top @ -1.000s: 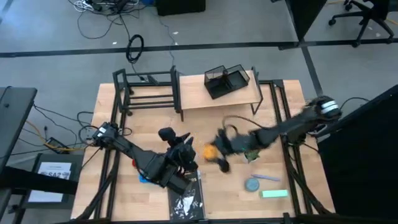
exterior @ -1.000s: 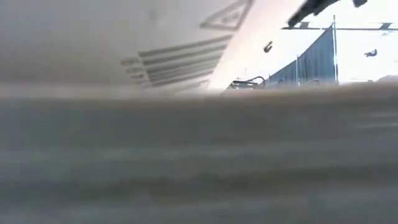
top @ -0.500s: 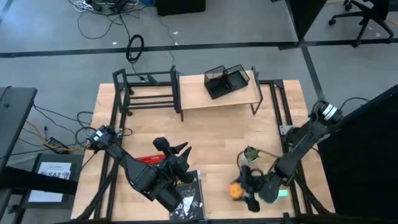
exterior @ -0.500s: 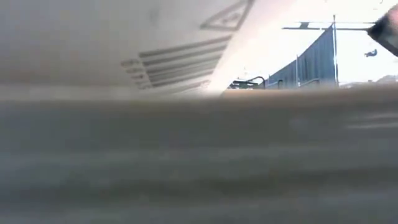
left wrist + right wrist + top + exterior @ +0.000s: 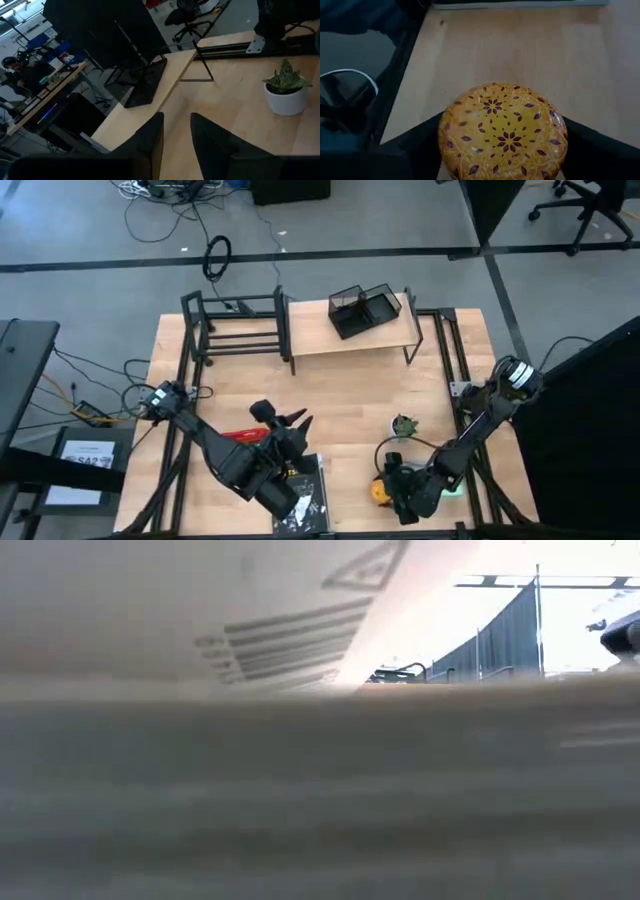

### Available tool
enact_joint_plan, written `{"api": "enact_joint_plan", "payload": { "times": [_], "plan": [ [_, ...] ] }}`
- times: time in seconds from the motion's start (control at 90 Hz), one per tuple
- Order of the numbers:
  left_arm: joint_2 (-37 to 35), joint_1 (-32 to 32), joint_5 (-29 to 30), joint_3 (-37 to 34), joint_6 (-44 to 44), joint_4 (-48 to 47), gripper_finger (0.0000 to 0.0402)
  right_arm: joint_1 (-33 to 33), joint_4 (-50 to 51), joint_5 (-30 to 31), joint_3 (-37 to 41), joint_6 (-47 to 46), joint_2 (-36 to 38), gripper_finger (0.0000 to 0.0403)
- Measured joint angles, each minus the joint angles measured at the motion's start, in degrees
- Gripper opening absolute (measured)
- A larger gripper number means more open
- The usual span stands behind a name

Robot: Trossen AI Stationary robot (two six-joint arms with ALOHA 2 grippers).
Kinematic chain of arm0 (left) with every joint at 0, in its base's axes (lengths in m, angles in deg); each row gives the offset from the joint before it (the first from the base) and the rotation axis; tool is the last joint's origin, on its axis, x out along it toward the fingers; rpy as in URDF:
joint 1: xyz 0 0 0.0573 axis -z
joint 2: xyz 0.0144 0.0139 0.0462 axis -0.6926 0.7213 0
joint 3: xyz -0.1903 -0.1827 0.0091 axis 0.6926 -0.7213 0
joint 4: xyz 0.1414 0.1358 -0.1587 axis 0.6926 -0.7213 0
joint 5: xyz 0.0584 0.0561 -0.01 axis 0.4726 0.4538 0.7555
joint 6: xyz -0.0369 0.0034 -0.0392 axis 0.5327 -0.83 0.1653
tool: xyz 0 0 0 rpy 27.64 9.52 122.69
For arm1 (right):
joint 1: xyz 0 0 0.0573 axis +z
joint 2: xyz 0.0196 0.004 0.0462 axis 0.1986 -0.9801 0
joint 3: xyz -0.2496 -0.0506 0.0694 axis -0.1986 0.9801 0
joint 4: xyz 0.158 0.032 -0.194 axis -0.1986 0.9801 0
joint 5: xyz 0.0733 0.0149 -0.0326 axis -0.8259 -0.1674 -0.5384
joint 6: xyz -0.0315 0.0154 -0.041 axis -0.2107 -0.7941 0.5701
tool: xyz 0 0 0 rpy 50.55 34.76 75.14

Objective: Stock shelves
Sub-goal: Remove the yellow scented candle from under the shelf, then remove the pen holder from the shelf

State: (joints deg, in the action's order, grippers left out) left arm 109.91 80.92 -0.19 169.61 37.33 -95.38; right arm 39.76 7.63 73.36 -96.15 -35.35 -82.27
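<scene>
So the right claw (image 5: 502, 165) is down at the near edge of the bench (image 5: 330, 395), right-hand side, and it's holding a round orange tin (image 5: 502, 131) between its two dark fingers. The tin's lid is yellow-orange with a pattern of little dark red petals and a flower in the middle, kind of a cookie-tin look. From above you just see an orange blob (image 5: 381, 488) tucked in front of the arm. My guess is it's gripped across its sides so it stays level for carrying over to a shelf.

The shelves are both at the far end of the bench, well apart from the tin. There's the black tube rack (image 5: 236, 326) on the left with its slatted tiers, and next to it the light wooden plank shelf (image 5: 375, 337) on thin black legs. A black mesh organizer box (image 5: 363, 310) already sits on the plank.

The left claw (image 5: 176, 131) hovers low over the near-left part of the bench, fingers only narrowly apart and holding nothing, looks like it's just waiting. A little potted plant (image 5: 404, 425) in a white pot stands out in the open between the arms and the shelves, probably next in line to be stocked.
</scene>
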Motion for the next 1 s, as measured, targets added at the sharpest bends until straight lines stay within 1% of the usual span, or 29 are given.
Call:
{"api": "enact_joint_plan", "payload": {
  "times": [0.111, 0.222, 0.311, 0.444, 0.567, 0.689, 0.811, 0.889, 0.956, 1.0],
  "plan": [
    [0.0, -0.4, 0.0, 0.0, 0.0, 0.0, 0.0080, 0.0, 0.5, 0.0, 0.5, -1.1, 0.0, 0.0368],
    [0.0, -0.9, 0.0, 0.0, -0.1, 0.0, 0.0080, 0.0, 0.5, 0.0, 0.5, -1.8, 0.0, 0.0378],
    [0.0, -1.2, 0.0, 0.0, -0.8, 0.0, 0.0080, 0.0, 0.7, 0.0, 0.5, -4.1, 0.8, 0.0372],
    [0.0, -1.6, 0.1, 0.0, -1.5, 0.0, 0.0080, -0.9, 1.8, -0.4, 0.5, -6.9, 5.5, 0.0354],
    [0.0, -2.1, 0.2, 0.0, -1.6, 0.0, 0.0080, -2.2, 2.5, -0.5, 0.5, -6.3, 11.9, 0.0339],
    [0.0, -2.7, -0.2, 0.0, -1.6, 0.0, 0.0080, -4.4, 2.5, 0.0, 0.5, -3.4, 18.9, 0.0329],
    [0.0, -3.4, -1.2, 0.0, -1.6, -0.1, 0.0081, -6.9, 2.5, 3.6, 0.5, 1.2, 26.1, 0.0320],
    [0.3, -4.1, -1.3, 0.0, -1.6, -0.2, 0.0081, -8.4, 2.5, 8.6, 0.5, 5.9, 30.0, 0.0315],
    [0.5, -4.6, -1.5, 0.0, -1.8, -0.3, 0.0081, -10.3, 2.4, 14.3, 0.5, 12.5, 32.6, 0.0311],
    [0.9, -5.2, -1.6, 0.0, -2.7, 0.0, 0.0081, -12.5, 2.5, 16.0, 0.5, 18.3, 34.0, 0.0309]
  ]
}}
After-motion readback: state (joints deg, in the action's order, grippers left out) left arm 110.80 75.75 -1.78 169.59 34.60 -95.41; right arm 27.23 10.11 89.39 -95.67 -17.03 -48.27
